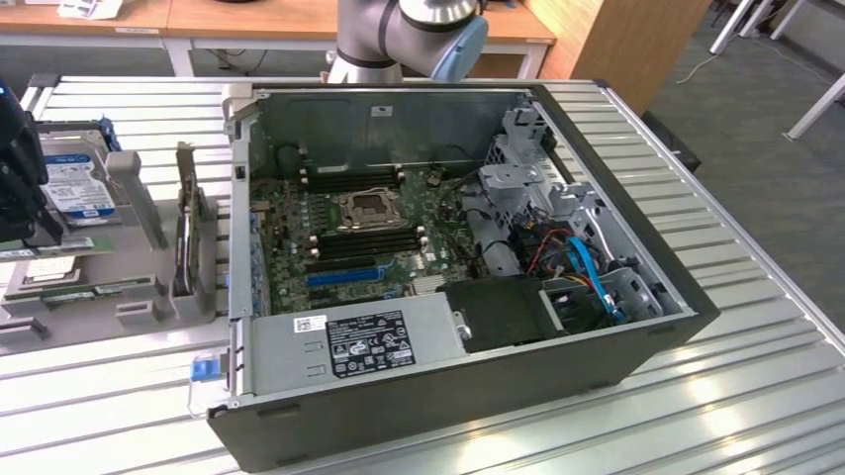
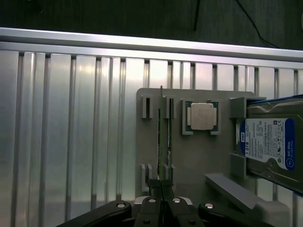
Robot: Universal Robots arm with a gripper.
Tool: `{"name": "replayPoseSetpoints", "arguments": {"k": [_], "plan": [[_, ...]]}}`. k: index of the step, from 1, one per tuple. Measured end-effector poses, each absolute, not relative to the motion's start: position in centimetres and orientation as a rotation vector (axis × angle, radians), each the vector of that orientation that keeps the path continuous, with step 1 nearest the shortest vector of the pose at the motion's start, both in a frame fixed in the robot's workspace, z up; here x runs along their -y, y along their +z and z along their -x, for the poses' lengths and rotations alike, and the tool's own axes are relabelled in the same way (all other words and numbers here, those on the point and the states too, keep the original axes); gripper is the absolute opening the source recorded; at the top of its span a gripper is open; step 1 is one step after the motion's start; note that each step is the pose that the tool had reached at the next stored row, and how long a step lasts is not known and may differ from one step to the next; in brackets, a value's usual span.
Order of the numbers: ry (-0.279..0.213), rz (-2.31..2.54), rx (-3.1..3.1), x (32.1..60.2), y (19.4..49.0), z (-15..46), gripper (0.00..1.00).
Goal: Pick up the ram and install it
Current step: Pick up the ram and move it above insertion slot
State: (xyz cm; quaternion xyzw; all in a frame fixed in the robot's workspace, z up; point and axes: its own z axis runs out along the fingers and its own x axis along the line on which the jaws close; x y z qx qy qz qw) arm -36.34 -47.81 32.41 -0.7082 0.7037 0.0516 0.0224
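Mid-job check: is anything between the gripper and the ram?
Nothing visible. In the wrist view the shut gripper holds the ram, which is lifted out of the slots of the gray holder. The CPU and hard drive sit off to one side, clear of it.

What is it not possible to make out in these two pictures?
- Wrist view: the ram is edge-on, so its label and chips are hidden.
- Wrist view: the hard drive is cut off by the picture's edge.
- Exterior view: the print on the power supply label is too small to read.
- Exterior view: the arm is cut off by the top edge.
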Motion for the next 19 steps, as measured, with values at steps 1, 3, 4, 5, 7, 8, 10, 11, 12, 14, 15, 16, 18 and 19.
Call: {"name": "replayPoseSetpoints", "arguments": {"k": [1, 3, 4, 5, 7, 8, 10, 11, 12, 14, 15, 16, 18, 19], "plan": [[0.16, 2.194, -2.18, 47.8, 32.6, 36.3, 0.11], [0.16, 2.194, -2.18, 47.8, 33.0, 36.3, 0.11], [0.16, 2.194, -2.18, 47.8, 33.1, 36.3, 0.11], [0.16, 2.194, -2.18, 47.8, 33.3, 36.3, 0.11], [0.16, 2.194, -2.18, 47.8, 33.6, 36.3, 0.11], [0.16, 2.194, -2.18, 47.8, 33.7, 36.3, 0.11], [0.16, 2.194, -2.18, 47.8, 34.0, 36.3, 0.11], [0.16, 2.194, -2.18, 47.8, 34.1, 36.3, 0.11], [0.16, 2.194, -2.18, 47.8, 34.2, 36.3, 0.11], [0.16, 2.194, -2.18, 47.8, 34.3, 36.3, 0.11], [0.16, 2.194, -2.18, 47.8, 34.4, 36.3, 0.11], [0.16, 2.194, -2.18, 47.8, 34.5, 36.3, 0.11], [0.16, 2.194, -2.18, 47.8, 34.7, 36.3, 0.11], [0.16, 2.194, -2.18, 47.8, 34.9, 36.3, 0.11]]}}
